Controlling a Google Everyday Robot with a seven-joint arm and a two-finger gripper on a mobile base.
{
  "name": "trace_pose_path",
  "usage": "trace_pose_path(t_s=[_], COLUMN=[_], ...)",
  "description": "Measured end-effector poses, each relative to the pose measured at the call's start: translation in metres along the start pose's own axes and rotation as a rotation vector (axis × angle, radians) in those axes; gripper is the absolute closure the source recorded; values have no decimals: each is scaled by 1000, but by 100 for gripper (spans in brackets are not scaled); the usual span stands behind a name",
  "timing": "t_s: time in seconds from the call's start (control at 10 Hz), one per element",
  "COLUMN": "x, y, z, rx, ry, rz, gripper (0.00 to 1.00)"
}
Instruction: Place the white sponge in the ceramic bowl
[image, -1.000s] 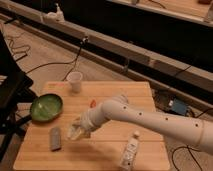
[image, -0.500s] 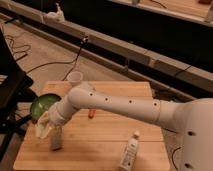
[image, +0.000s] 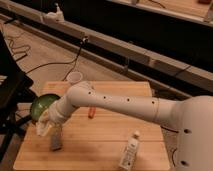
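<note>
Gripper (image: 46, 124) is clamped on the flat off-white rectangular sponge (image: 42, 129), raised well over the left part of the light wooden table (image: 100, 145), at the near rim of the round glossy green ceramic bowl (image: 41, 103). The sponge is in the grip, not in the bowl. The visible part of the bowl shows only green glaze, and the wrist covers its near right edge. I can't tell what is in the small translucent white cup (image: 75, 77). A second ago the gripper was mid-table, right of the dark grey narrow block (image: 56, 143); it now sits left of and above it. The bowl, the cup and the white plastic bottle (image: 128, 156) are unchanged. The small orange object (image: 91, 111) is too blurred to identify. The sponge outline is partly masked by the fingers.
</note>
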Motion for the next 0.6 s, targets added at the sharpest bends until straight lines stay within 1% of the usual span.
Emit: trace_pose_path(t_s=[0.2, 0.4, 0.5, 0.6], x=[0, 1, 5, 10], y=[-44, -74, -89, -98], z=[18, 28, 32, 35], rx=[6, 18, 32, 41], ry=[71, 105, 113, 115], rz=[-32, -37, -29, -20], gripper=[100, 100, 100, 100])
